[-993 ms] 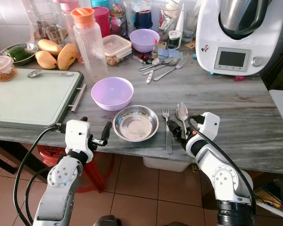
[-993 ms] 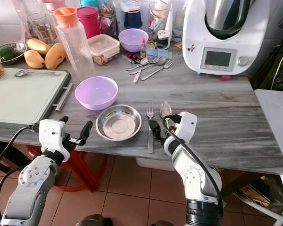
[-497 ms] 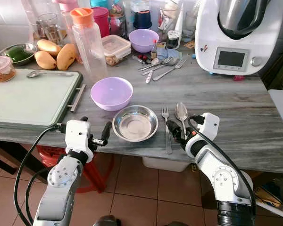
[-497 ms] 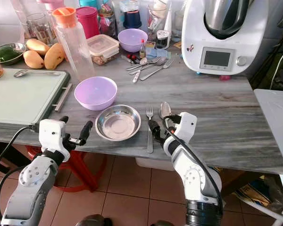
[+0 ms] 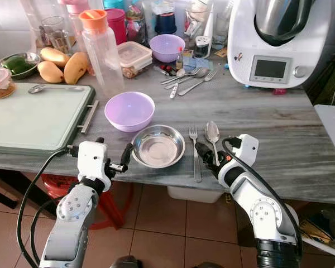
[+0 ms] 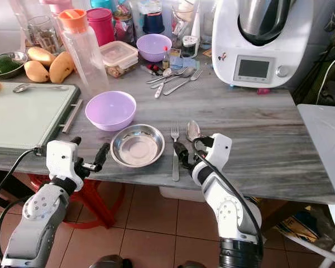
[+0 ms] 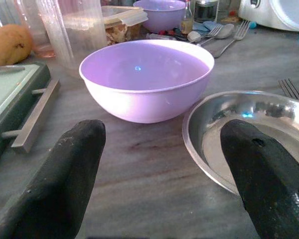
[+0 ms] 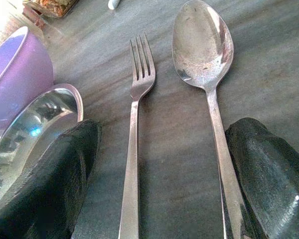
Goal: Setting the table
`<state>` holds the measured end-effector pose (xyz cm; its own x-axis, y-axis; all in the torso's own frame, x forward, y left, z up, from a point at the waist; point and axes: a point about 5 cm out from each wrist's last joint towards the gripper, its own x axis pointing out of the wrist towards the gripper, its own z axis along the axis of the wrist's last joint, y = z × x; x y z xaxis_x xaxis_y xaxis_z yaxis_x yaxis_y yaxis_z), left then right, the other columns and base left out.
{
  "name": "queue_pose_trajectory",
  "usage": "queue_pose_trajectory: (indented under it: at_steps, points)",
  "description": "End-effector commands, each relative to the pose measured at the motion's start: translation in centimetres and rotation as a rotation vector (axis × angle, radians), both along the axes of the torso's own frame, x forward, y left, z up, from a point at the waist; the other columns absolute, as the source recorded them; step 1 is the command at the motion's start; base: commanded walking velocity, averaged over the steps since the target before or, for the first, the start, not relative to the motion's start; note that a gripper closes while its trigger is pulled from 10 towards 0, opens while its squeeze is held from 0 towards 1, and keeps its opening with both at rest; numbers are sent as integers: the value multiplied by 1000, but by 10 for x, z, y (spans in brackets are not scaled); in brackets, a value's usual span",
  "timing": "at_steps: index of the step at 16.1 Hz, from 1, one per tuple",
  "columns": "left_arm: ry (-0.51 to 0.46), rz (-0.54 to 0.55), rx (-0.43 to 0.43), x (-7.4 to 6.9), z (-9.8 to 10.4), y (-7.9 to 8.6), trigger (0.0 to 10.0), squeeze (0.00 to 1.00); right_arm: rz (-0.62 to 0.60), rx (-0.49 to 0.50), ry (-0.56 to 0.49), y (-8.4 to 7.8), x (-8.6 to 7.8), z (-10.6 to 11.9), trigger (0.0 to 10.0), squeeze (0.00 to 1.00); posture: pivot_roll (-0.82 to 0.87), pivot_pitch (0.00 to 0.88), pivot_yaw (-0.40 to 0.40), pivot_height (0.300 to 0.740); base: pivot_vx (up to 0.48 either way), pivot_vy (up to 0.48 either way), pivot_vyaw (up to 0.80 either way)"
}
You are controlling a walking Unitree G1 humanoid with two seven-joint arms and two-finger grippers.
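no shift since before: fork (image 8: 134,149), spoon (image 8: 204,55), no legible writing

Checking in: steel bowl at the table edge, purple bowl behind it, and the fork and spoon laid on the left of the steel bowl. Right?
Not quite. The fork and spoon lie on the right of the steel bowl, not the left, as the left eye view shows; the right gripper is open over their handles. The steel bowl does sit at the table edge with the purple bowl behind it.

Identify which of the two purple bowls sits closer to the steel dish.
The larger purple bowl just behind the steel dish; the smaller purple bowl stands far back among the containers.
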<state>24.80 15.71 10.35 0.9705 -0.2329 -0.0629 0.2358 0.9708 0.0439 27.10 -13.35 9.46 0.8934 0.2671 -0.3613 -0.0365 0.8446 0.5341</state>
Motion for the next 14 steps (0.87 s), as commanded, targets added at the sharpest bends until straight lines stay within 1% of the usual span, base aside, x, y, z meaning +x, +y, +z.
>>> queue_pose_trajectory:
  at_steps: [1,4,9,12,14]
  points:
    - [3,-14,5,1,-1,-1,10000,0,15,15,121,4,-11,-24,10000,1000,11,23,45,740,0,0,0]
    - [5,-15,6,1,-1,-2,10000,0,17,24,111,5,-10,-23,10000,1000,13,22,46,740,0,0,0]
    - [4,-14,7,1,-1,-2,10000,0,41,40,93,12,-7,-22,10000,1000,18,20,43,740,0,0,0]
    - [6,-13,7,0,-2,-2,10000,0,48,42,92,11,-8,-24,10000,1000,15,19,43,740,0,0,0]
    - [4,-15,6,1,-1,-2,10000,0,44,26,85,10,-7,-23,10000,1000,14,17,43,740,0,0,0]
